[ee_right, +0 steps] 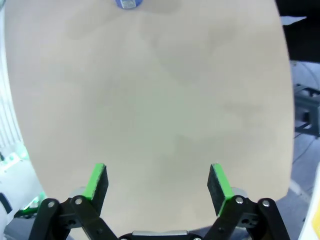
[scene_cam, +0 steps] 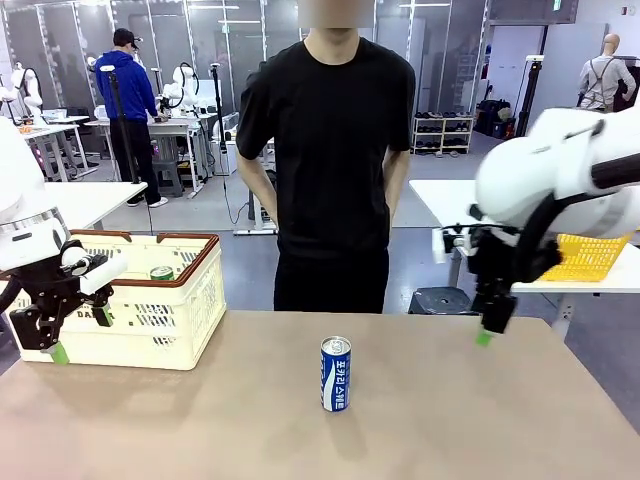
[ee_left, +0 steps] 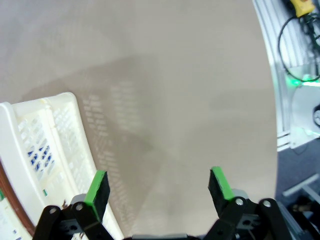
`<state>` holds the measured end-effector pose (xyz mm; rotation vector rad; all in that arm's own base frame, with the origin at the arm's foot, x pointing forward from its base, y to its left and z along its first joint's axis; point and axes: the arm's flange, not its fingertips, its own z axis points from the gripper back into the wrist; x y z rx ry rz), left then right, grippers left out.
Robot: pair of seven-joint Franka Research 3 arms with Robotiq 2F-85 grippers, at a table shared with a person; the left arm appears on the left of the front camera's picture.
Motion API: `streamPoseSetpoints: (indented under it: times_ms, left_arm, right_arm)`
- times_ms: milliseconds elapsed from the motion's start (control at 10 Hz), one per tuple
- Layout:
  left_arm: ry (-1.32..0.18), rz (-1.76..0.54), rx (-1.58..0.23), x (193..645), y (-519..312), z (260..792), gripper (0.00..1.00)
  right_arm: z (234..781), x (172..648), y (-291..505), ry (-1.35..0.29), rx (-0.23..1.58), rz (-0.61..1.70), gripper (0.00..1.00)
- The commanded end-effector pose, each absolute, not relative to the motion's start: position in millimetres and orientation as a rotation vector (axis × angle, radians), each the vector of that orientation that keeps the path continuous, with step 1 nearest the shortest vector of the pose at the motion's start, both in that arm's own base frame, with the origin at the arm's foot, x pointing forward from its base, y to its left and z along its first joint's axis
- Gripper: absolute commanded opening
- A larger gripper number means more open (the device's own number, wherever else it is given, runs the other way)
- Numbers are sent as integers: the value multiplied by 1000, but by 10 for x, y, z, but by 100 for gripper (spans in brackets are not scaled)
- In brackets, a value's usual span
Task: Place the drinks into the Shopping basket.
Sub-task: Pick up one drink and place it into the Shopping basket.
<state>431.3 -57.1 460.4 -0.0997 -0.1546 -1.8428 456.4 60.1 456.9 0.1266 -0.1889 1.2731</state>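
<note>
A blue and white can [scene_cam: 335,374] stands upright in the middle of the table; its lower end peeks in at the upper edge of the right wrist view. The cream Shopping basket [scene_cam: 190,300] sits at the table's left, with a green can [scene_cam: 161,272] inside it. My left gripper [scene_cam: 80,333] hangs open in front of the basket's left part, nothing between its fingers; the basket's wall [ee_left: 45,145] lies just left of its fingers [ee_left: 97,187]. My right gripper [ee_right: 157,182] is open and empty above the table's right side; one green pad [scene_cam: 485,337] shows from the front.
A person in black stands at the far edge [scene_cam: 330,150], hands behind the back. A yellow mesh basket [scene_cam: 590,255] sits on another table behind my right arm. Bare tabletop [scene_cam: 480,420] spreads around the blue can. The table's edge [ee_left: 272,100] runs along the right in the left wrist view.
</note>
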Motion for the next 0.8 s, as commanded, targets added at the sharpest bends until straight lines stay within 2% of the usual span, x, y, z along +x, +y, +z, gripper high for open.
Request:
streamPoseSetpoints:
  times_ms: [0, 400, 700]
  left_arm:
    - [-133, -1832, -95, 4294, -584, 4616, 100]
    - [-133, -1832, -95, 4294, -584, 4616, 100]
    - [-173, -1822, -113, 4294, -639, 4611, 100]
  right_arm:
    - [4533, 4474, 458, -230, 187, 1267, 100]
    - [4445, 4539, 415, -249, 139, 1181, 100]
    - [4524, 4497, 369, -202, 155, 1232, 100]
